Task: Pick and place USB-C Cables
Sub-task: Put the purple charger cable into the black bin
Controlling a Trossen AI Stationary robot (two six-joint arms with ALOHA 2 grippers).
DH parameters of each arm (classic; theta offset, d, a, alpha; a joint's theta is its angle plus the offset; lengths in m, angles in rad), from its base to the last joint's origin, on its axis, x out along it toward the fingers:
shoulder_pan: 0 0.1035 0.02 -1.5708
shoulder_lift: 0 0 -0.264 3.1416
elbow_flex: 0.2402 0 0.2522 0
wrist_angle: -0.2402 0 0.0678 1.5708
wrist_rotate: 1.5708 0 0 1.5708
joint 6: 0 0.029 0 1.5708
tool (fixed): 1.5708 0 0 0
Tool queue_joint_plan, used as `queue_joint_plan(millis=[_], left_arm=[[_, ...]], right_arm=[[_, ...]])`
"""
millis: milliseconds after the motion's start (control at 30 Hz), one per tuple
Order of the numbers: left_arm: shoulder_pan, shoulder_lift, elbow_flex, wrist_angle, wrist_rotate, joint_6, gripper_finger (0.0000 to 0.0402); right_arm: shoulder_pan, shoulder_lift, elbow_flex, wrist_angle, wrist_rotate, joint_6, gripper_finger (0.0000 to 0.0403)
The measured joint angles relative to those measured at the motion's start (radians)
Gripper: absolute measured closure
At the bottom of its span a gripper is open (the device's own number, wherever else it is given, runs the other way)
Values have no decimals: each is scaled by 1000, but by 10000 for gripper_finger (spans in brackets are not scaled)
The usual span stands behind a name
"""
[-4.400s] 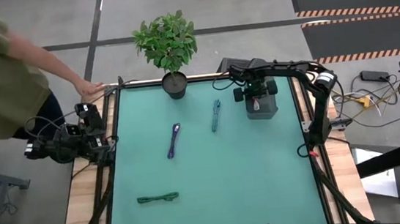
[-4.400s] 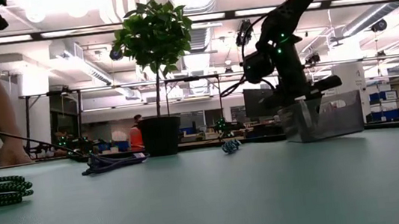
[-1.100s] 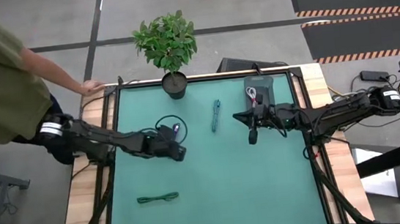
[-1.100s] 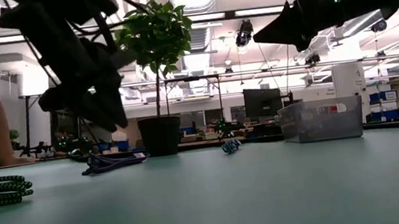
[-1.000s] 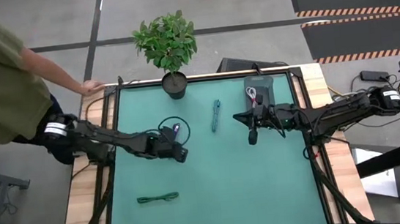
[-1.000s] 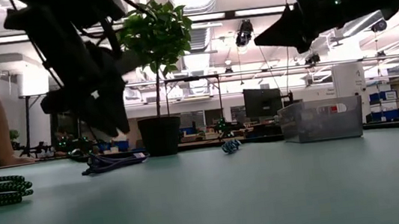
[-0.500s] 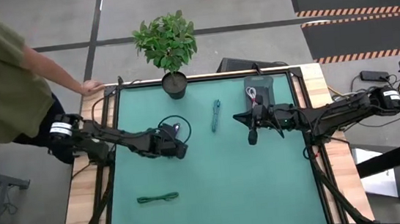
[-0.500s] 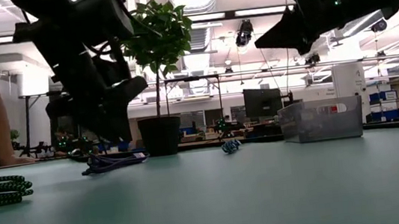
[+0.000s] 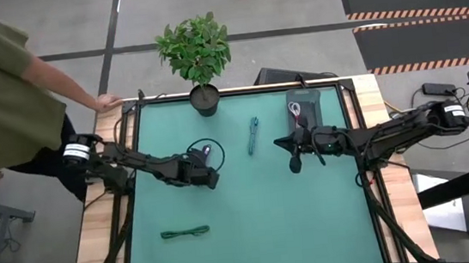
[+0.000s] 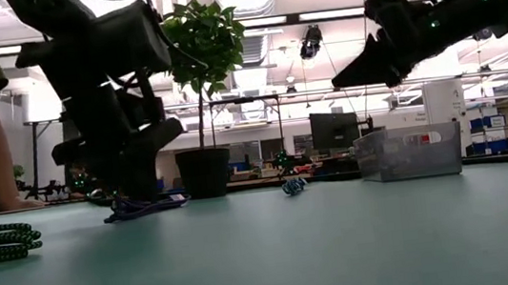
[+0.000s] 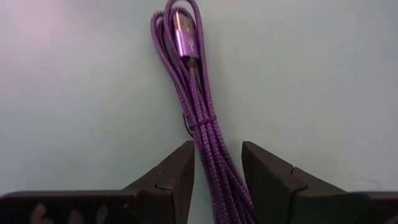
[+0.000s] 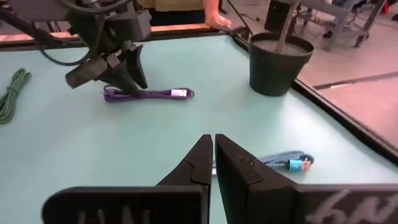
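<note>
Purple cable [image 11: 200,118] lies flat on the teal surface [image 9: 250,208], its bundle passing between the left gripper [image 11: 216,160] fingers [image 11: 180,168], which are narrowly apart around it. Right gripper [image 12: 213,155] hovers with fingers pressed together, teal cable [image 12: 287,163] just beside them.

The left arm reaches in from the left edge of the high view toward the centre-left of the frame, its wrist bent down so the left gripper [image 9: 207,174] sits low. In the left wrist view its two dark fingers [image 11: 177,171] stand parted at the bottom centre, a clear gap between them. The right arm stretches in from the right edge toward the centre, raised, as the low view's upper right suggests. The right gripper [image 12: 214,155] appears closed, fingertips pressed together.
</note>
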Motion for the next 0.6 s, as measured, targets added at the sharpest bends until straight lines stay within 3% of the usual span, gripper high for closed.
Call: queue_joint_plan(millis=[367, 600], left_arm=[[2, 58, 0, -7, 3, -4, 283], [-5, 58, 3, -3, 17, -16, 317]], right_arm=[[2, 18, -10, 4, -2, 125, 394], [2, 11, 67, 25, -9, -11, 394]])
